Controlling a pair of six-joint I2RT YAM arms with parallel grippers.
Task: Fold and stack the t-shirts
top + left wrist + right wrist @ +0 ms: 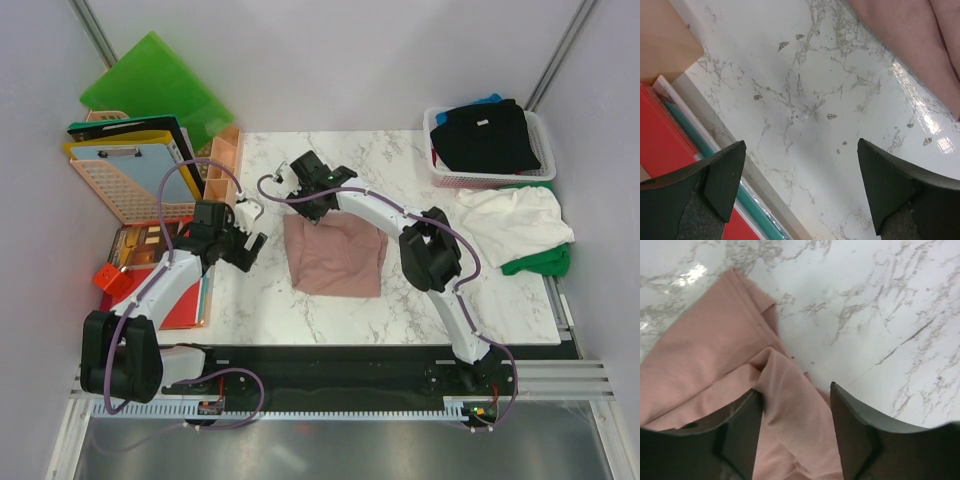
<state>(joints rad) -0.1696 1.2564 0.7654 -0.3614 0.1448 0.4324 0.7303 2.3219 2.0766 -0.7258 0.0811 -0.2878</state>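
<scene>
A dusty pink t-shirt (335, 260) lies partly folded in the middle of the marble table. My right gripper (297, 200) hovers over its far left corner. In the right wrist view a raised ridge of the pink t-shirt (705, 340) runs between the jaws of my right gripper (795, 390), which stand apart and do not pinch it. My left gripper (255, 238) is wide open left of the shirt. Only bare marble shows between the jaws of the left gripper (801, 144). A black t-shirt (485, 135) fills the white basket (545, 130). A white t-shirt (515, 220) and a green t-shirt (540, 262) lie crumpled at right.
A green folder (150, 85), clipboards and peach mesh baskets (130, 185) crowd the far left. A red folder (185, 305) lies along the table's left edge, under my left arm. The red folder (665, 145) and a peach bin (665, 35) show beside the left fingers.
</scene>
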